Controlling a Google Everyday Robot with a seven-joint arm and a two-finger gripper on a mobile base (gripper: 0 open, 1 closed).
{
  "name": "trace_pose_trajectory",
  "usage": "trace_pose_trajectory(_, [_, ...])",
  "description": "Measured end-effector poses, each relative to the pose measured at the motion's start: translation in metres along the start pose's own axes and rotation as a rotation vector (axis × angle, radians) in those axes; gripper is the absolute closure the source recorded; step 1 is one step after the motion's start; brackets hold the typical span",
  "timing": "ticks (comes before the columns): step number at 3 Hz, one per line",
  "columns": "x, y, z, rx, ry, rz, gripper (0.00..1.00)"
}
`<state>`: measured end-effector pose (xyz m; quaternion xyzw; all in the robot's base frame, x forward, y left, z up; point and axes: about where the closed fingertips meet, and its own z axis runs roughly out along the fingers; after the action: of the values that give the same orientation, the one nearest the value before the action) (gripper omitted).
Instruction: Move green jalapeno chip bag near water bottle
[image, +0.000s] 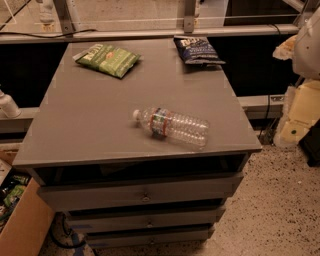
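The green jalapeno chip bag (107, 59) lies flat at the far left of the grey cabinet top (90, 125). The water bottle (172, 127) lies on its side near the front middle, with its white cap pointing left. The two are well apart. A white rounded part of my arm (309, 42) shows at the right edge, beyond the cabinet. My gripper itself is in view.
A dark blue chip bag (197, 51) lies at the far right of the top. The cabinet has drawers (145, 194) below. A cardboard box (22, 225) stands on the floor at the left. My pale gripper shows at the right, and a railing (150, 34) runs behind.
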<state>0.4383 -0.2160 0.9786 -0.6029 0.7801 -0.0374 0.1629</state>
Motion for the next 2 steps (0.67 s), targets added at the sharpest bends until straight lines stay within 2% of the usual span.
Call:
trace_pose_trajectory(1, [-0.003, -0.004, 0.002, 0.011, -0.002, -0.009, 0.00])
trace_pose_trajectory(2, [-0.027, -0.019, 0.025, -0.003, -0.059, -0.044, 0.00])
